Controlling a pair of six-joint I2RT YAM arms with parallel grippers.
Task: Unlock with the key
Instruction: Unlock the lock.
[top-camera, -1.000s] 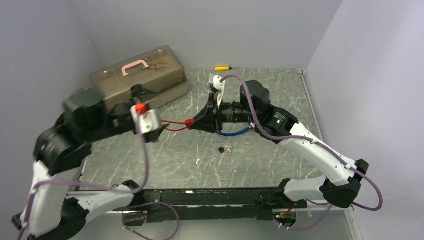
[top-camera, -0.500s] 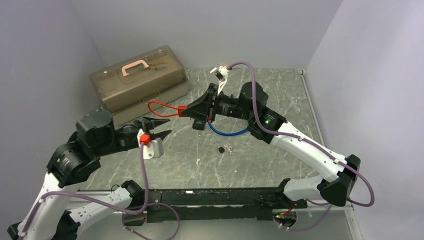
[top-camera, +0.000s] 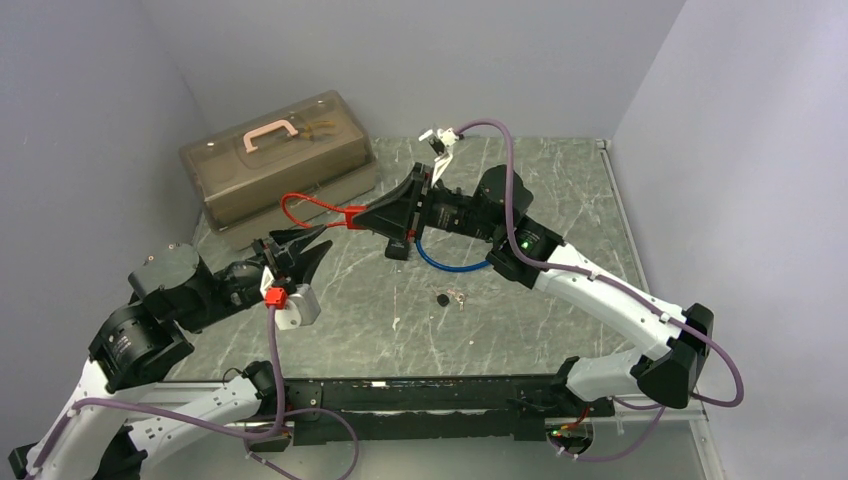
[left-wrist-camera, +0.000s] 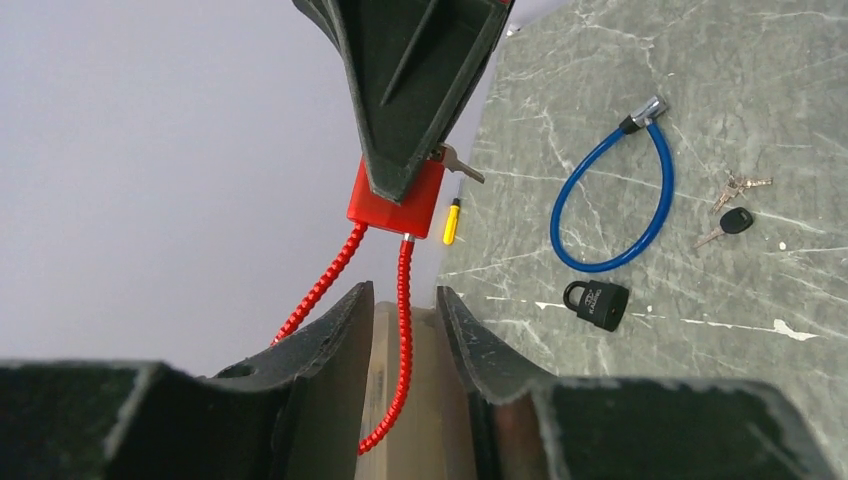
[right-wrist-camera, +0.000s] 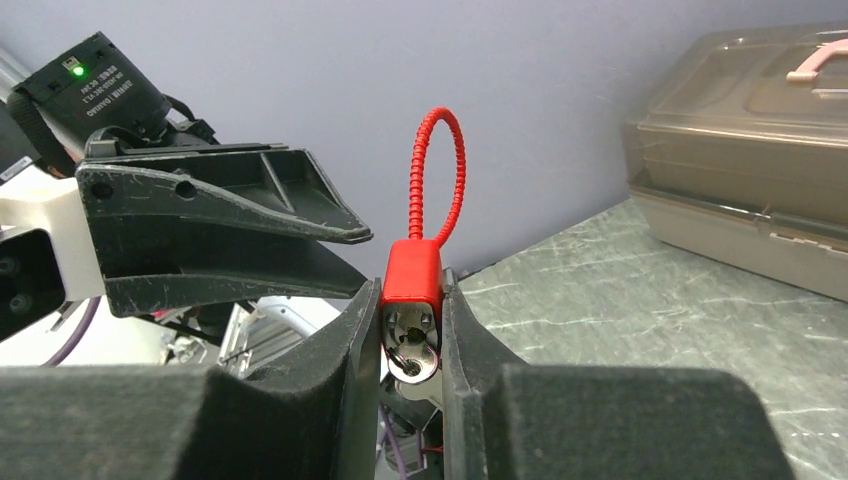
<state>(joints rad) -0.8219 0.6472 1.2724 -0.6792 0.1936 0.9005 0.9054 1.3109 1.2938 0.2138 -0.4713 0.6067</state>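
Note:
My right gripper (top-camera: 368, 217) (right-wrist-camera: 410, 292) is shut on the body of the red cable lock (top-camera: 352, 217) (right-wrist-camera: 411, 272), held above the table. A silver key (right-wrist-camera: 415, 355) (left-wrist-camera: 461, 165) sits in the keyhole at the body's end, between the right fingers. The lock's red cable loop (top-camera: 298, 201) (left-wrist-camera: 402, 300) points toward the toolbox. My left gripper (top-camera: 312, 240) (left-wrist-camera: 403, 295) hovers just near-left of the loop. Its jaws stand narrowly apart. In the left wrist view the cable runs through the gap with room on both sides, gripped by neither finger.
A tan toolbox (top-camera: 280, 160) (right-wrist-camera: 750, 150) with a pink handle stands at the back left. On the table lie a blue cable lock (top-camera: 450, 265) (left-wrist-camera: 610, 215), a black padlock (left-wrist-camera: 597, 303), loose keys (top-camera: 447, 298) (left-wrist-camera: 735, 220) and a yellow screwdriver (left-wrist-camera: 452, 222).
The left arm sank a little and its jaws narrowed from wide open. The right arm carried the red lock left, toward the toolbox.

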